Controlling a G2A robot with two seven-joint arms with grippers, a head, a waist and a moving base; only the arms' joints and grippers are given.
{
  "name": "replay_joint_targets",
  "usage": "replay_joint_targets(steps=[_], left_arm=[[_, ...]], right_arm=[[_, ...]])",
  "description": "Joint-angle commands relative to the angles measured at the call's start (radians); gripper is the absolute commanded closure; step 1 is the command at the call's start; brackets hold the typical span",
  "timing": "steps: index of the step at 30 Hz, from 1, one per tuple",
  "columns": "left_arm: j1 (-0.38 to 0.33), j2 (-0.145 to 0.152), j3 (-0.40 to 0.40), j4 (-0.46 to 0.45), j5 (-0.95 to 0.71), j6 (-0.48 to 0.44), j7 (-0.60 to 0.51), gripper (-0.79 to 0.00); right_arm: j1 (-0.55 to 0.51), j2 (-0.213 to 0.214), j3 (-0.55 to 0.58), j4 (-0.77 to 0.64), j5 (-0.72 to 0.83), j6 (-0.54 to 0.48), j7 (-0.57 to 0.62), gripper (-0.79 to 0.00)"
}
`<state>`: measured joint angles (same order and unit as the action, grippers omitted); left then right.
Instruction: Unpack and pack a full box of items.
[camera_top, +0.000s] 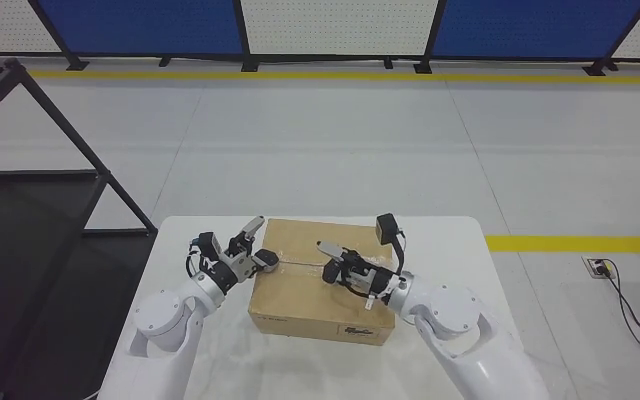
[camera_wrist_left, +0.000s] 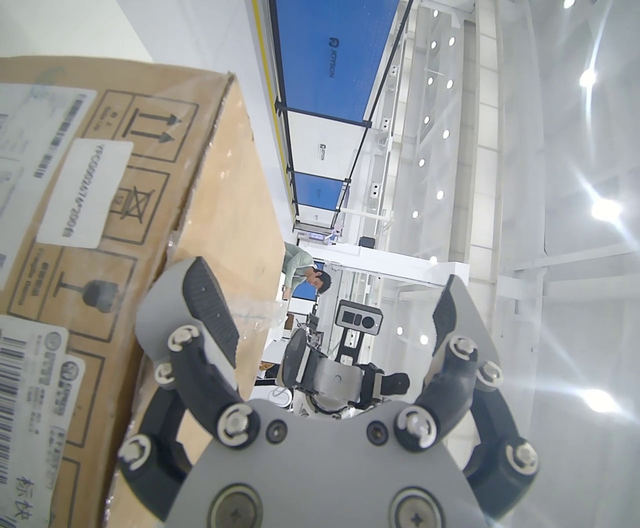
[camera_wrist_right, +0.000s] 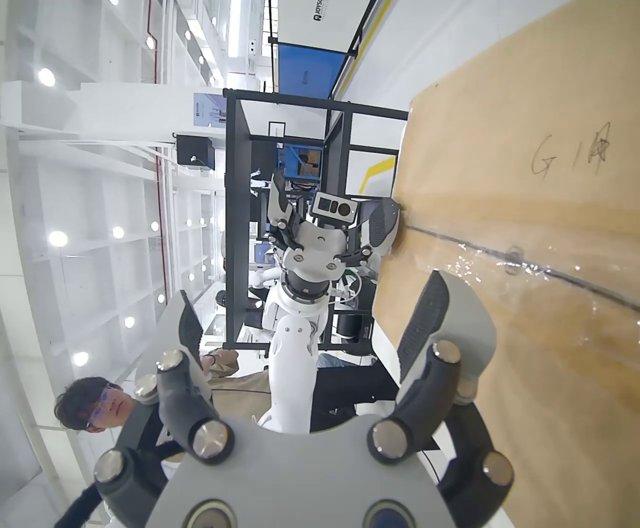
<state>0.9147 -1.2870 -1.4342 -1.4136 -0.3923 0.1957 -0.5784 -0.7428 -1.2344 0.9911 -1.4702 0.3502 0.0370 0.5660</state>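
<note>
A closed cardboard box (camera_top: 310, 290) sits in the middle of the white table (camera_top: 190, 240), its top flaps sealed along a clear-taped seam (camera_wrist_right: 500, 255). My left gripper (camera_top: 260, 243) is open at the box's left top edge, with one finger pad (camera_wrist_left: 210, 310) against the corner by the tape end and the labelled side of the box (camera_wrist_left: 125, 200) beside it. My right gripper (camera_top: 330, 260) hovers open over the box top (camera_wrist_right: 525, 200) near the seam, holding nothing. Each wrist view shows the opposite gripper: the left (camera_wrist_right: 330, 200), the right (camera_wrist_left: 345, 370).
A black metal rack (camera_top: 40, 250) stands off the table's left side. Bare tabletop (camera_top: 450, 250) lies right of the box. Blue and white partition panels (camera_top: 340, 25) line the far floor.
</note>
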Motion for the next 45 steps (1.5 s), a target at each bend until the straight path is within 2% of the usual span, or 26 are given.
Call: replay_joint_targets(steps=[1, 5, 9, 20, 28, 32, 38, 45], left_arm=[[-0.001, 0.001, 0.0, 0.003, -0.004, -0.002, 0.003, -0.785], [0.0, 0.002, 0.001, 0.008, -0.017, -0.006, 0.005, -0.785], [0.0, 0.003, 0.003, 0.01, -0.026, -0.01, 0.007, -0.785], [0.003, 0.007, 0.007, 0.013, -0.048, -0.02, 0.013, -0.785], [0.005, 0.011, -0.003, 0.016, -0.06, -0.025, 0.015, -0.785], [0.005, 0.013, -0.004, 0.017, -0.065, -0.026, 0.013, -0.785], [0.009, 0.016, -0.008, 0.011, -0.08, -0.028, 0.013, -0.785], [0.009, 0.021, -0.014, 0.011, -0.096, -0.021, 0.005, -0.785]], right_arm=[[-0.001, 0.0, 0.001, -0.001, 0.0, -0.001, 0.002, -0.785], [-0.012, -0.003, -0.014, -0.016, -0.015, 0.011, -0.005, -0.785], [0.03, -0.023, -0.064, -0.004, -0.016, 0.05, -0.025, -0.785], [0.174, -0.099, -0.186, 0.163, 0.015, 0.077, -0.131, -0.785], [0.202, -0.128, -0.196, 0.255, 0.043, 0.035, -0.137, -0.785], [0.217, -0.14, -0.204, 0.289, 0.039, 0.051, -0.129, -0.785], [0.215, -0.145, -0.192, 0.312, 0.015, 0.066, -0.115, -0.785], [0.145, -0.121, -0.108, 0.263, -0.016, 0.058, -0.112, -0.785]])
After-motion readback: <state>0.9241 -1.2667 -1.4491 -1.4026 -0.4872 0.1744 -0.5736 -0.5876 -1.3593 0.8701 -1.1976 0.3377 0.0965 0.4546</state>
